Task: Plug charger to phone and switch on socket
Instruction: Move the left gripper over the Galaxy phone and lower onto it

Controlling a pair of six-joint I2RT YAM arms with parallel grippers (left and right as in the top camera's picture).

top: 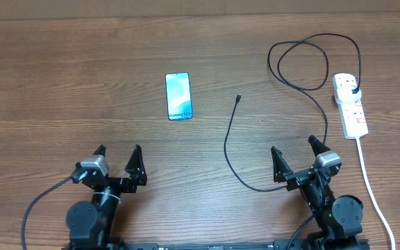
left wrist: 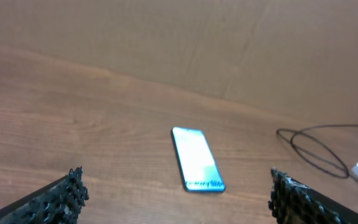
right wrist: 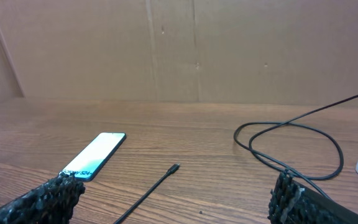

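- Left gripper (top: pixel 119 151), near edge of the brown wooden surface (top: pixel 61 83): jaws spread wide, nothing held.
- Slim rectangular phone with a lit blue-white screen (top: pixel 178 96) lies flat and face up ahead of the left gripper, well apart from it. Probably rigid, thin and slick. Best pinched across the long edges, or just pinned down while plugging.
- Long thin black charger cable (top: pixel 226 139): its small connector tip (top: pixel 238 98) lies free to the right of the phone, not touching it. Looks light and limp, so it will likely flop. Take hold just behind the tip, where it should be stiffest.
- Right gripper (top: pixel 294 146): jaws wide, empty. The cable passes close by its left finger.
- White oblong power-strip socket (top: pixel 351 105) sits far right, with cable loops just beside it. Switch position is too small to tell. A thick white cord (top: pixel 373 187) trails to the near edge.
- No containers. Only the socket holds anything: the black plug (top: pixel 353 89), seated at its far end.
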